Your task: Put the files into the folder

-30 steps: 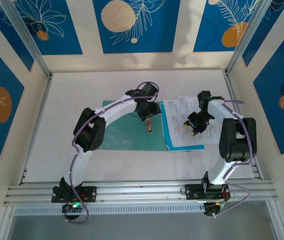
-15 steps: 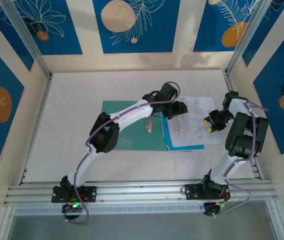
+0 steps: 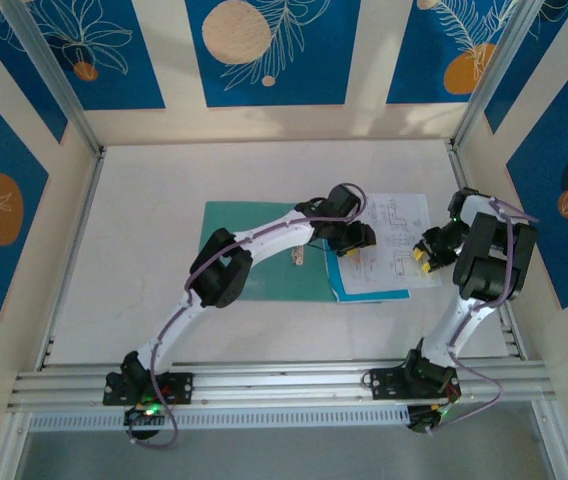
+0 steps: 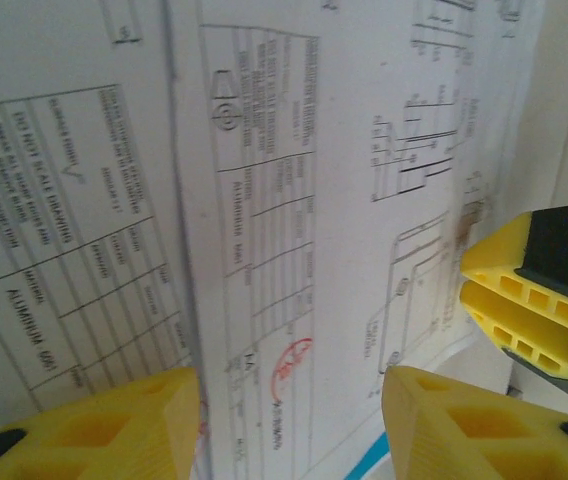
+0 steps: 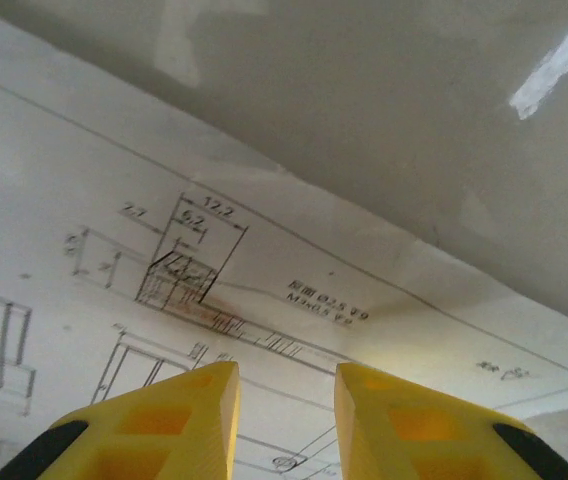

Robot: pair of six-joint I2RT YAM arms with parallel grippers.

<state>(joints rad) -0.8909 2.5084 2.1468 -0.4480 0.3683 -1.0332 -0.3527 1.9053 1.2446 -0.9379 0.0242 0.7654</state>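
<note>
**Overhead and wrist views.** The folder lies flat at mid-table. The files lie spread over its right part and reach toward the table's right edge.

The left gripper is over the files' left part. In its wrist view the jaws stand well apart and released above the printed sheets, with nothing between them.

The right gripper is at the files' right edge. Its jaws are narrowly parted over a sheet, with nothing seen clamped. Its fingers appear beside the paper's edge.
</note>
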